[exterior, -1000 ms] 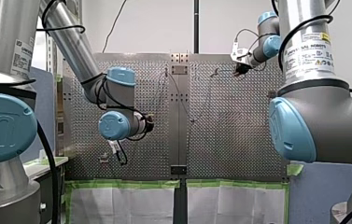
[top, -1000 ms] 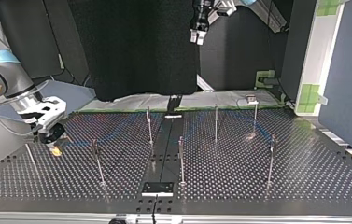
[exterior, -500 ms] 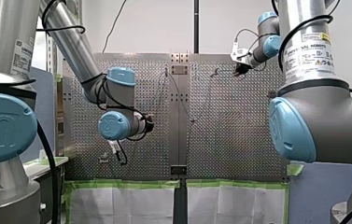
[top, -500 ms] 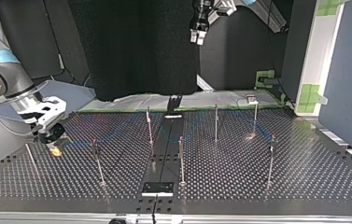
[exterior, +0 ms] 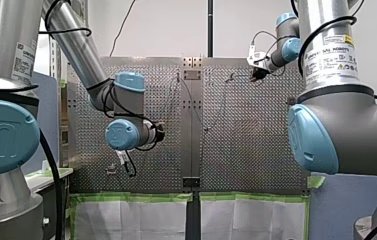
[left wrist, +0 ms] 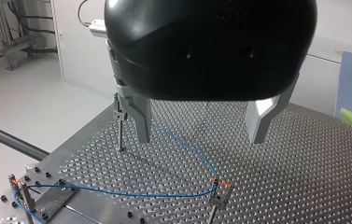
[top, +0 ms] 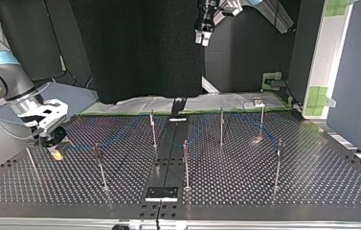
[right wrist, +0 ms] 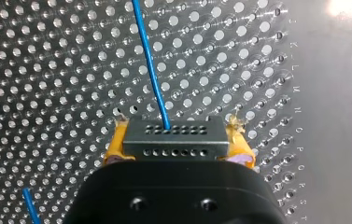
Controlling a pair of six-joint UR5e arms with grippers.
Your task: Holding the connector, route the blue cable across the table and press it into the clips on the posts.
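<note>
The connector [right wrist: 172,135], a grey block with rows of small holes, is pinched between the yellow pads [right wrist: 114,148] of my right gripper [right wrist: 176,140], just above the perforated table [right wrist: 47,70] near its edge at the top view's left. The gripper's black body hides the connector's lower part. The blue cable [right wrist: 151,65] leaves the connector's face and runs out of the right wrist view. In the top view it is only a faint thread over the dark plate, so I cannot follow its path among the posts [top: 152,129] there. The left wrist view shows it more clearly: it curves across the plate, meets a clip [left wrist: 219,187] on one post and reaches another near the joint at the middle of the table's edge, but whether it is seated I cannot tell. My left gripper [left wrist: 200,126] hangs high above the table, fingers [left wrist: 142,122] spread wide around nothing. Green tape [top: 319,96] marks the table's far side, with a black cloth [top: 144,48] and a blue panel [top: 355,72] beyond.
</note>
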